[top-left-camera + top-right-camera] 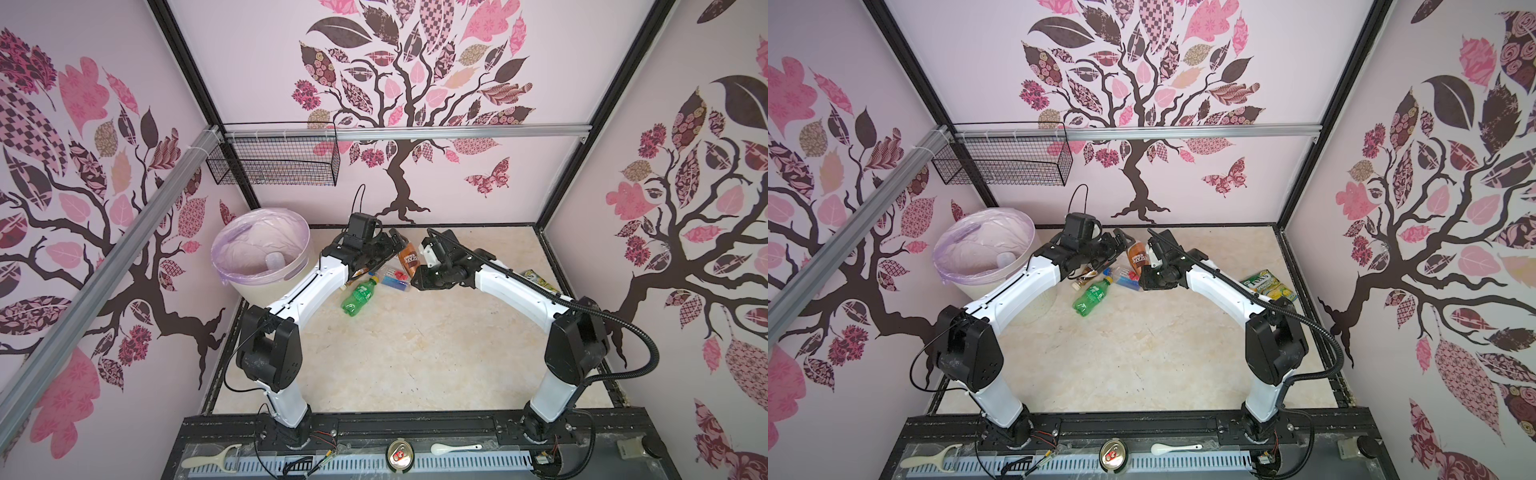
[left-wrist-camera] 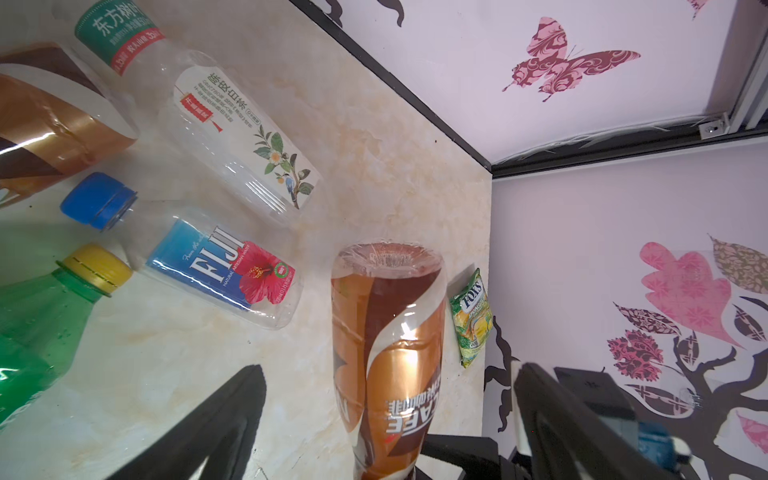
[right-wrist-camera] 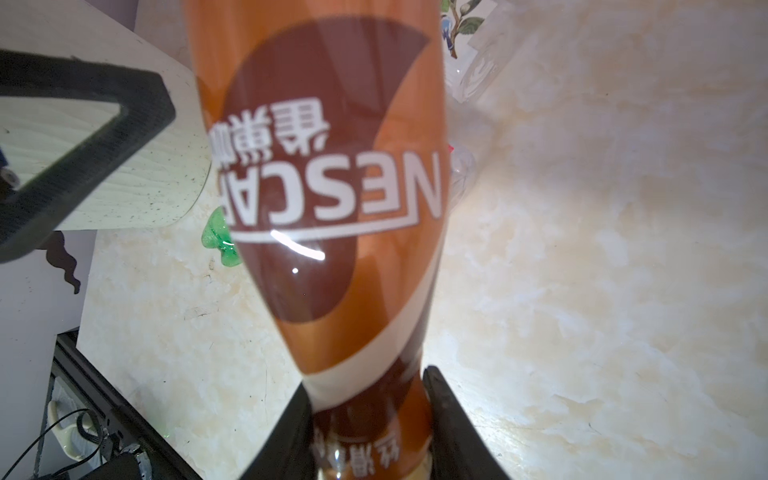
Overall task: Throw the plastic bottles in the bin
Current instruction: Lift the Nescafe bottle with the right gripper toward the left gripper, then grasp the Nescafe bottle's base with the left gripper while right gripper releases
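Bin (image 1: 253,291) stands at the far left of the surface (image 1: 415,357), cream-white and lined with a lilac bag; one pale bottle (image 1: 274,261) lies inside it, toward its right side. Just right of the bin the left fingers (image 2: 224,419) are spread wide and hold nothing; in the left wrist view they flank the brown coffee bottle (image 2: 386,340), with a gap on each side. Beneath that arm, close together on the surface, lie a second brown bottle (image 2: 54,120) and a clear tea bottle with a green-and-red band and a white label (image 2: 245,141). Nearer the front lies the green bottle (image 1: 358,297), its yellow cap pointing toward the back; just right of that cap lies the Fiji bottle (image 1: 390,277), clear with a blue cap and a blue-and-red label; both are on their sides. The brown coffee bottle is up off the surface near the middle, tilted, its base free in the air; the right fingers (image 3: 449,419) are clamped tight on its narrow neck end. Far to the right, well apart from the bottles and near the side wall, a green-yellow snack packet (image 1: 1268,286) lies flat.
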Robot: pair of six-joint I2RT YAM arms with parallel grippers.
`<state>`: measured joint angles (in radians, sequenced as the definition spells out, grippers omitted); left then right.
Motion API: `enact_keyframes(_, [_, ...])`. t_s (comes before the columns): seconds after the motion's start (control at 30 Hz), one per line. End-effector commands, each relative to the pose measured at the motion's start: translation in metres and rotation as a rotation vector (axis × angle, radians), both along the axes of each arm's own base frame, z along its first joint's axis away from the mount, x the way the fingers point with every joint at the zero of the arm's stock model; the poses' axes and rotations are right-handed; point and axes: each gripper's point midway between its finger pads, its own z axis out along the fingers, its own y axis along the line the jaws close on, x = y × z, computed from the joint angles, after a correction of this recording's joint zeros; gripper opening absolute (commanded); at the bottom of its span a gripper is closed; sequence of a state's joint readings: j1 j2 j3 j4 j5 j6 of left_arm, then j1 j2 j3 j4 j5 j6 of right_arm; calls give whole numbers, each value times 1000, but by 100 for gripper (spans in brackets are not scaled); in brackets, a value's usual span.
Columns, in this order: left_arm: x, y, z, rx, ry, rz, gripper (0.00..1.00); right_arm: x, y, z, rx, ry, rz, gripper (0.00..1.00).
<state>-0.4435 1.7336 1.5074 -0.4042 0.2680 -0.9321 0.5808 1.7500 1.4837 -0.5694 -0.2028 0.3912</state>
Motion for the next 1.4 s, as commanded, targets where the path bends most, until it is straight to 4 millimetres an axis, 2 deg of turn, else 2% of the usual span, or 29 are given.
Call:
enact_keyframes(0.0, [6, -12, 15, -22, -37, -13, 98, -3, 5, 52, 83, -72, -3, 29])
enact_keyframes(0.17, [8, -9, 10, -21, -18, 12, 98, -4, 14, 67, 131, -86, 10, 29])
enact_keyframes(0.4, [16, -13, 16, -22, -39, 1, 94, -11, 25, 77, 151, -98, 43, 29])
enact_keyframes(0.73, [23, -2, 26, -36, -59, 30, 58, -14, 27, 85, 158, -95, 43, 30])
enact_keyframes(0.83, [22, 2, 32, -41, -67, 41, 52, -16, 28, 88, 165, -90, 52, 33])
enact_keyframes(1.2, [13, 20, 54, 16, -117, 65, 48, -24, 29, 105, 194, -100, 78, 62])
enact_keyframes(1.27, [12, 29, 55, 53, -121, 74, 48, -27, 25, 109, 195, -115, 80, 75])
enact_keyframes(1.37, [12, 46, 60, 92, -133, 110, 48, -35, 18, 120, 187, -141, 89, 89])
